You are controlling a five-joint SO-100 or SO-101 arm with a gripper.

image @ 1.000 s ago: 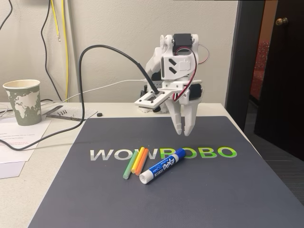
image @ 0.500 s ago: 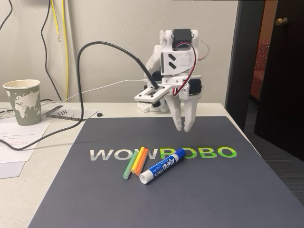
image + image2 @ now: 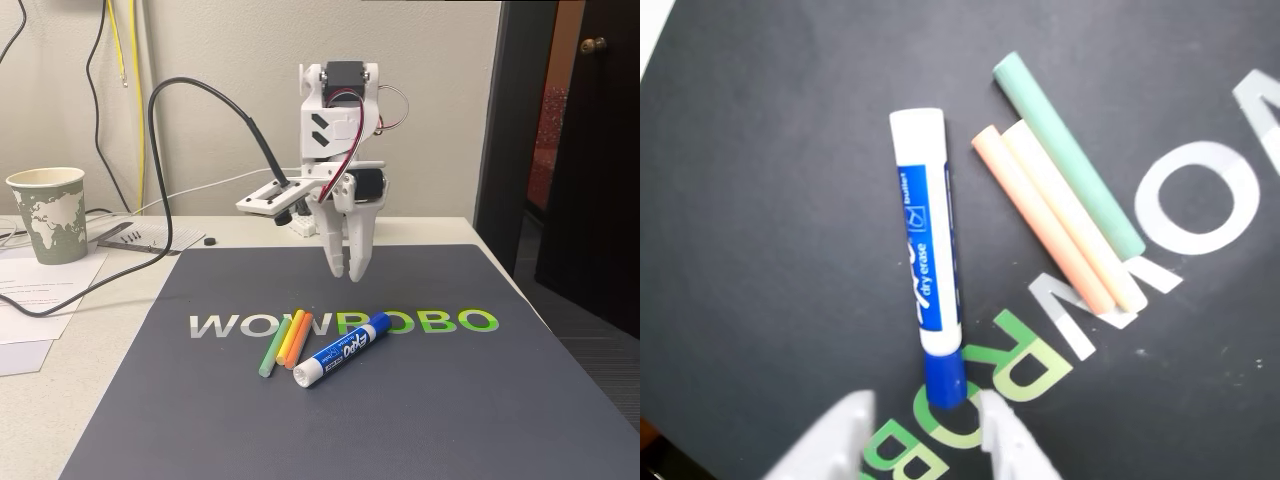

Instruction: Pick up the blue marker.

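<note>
Beside the blue marker [image 3: 341, 350] lay three thin sticks, green [image 3: 273, 350], yellow [image 3: 286, 342] and orange [image 3: 298, 340], side by side and just left of it in the fixed view, none lying across it. Its blue cap [image 3: 945, 378] pointed toward the gripper [image 3: 346, 272], which hung above the mat, apart from the marker, fingers slightly parted and empty. Everything rested on a dark mat [image 3: 450, 400] printed with WOWROBO lettering [image 3: 240, 325]. A paper cup [image 3: 48, 214], papers [image 3: 40, 290] and a black cable [image 3: 170, 160] occupied the table at left; a dark door [image 3: 590, 150] stood at right.
</note>
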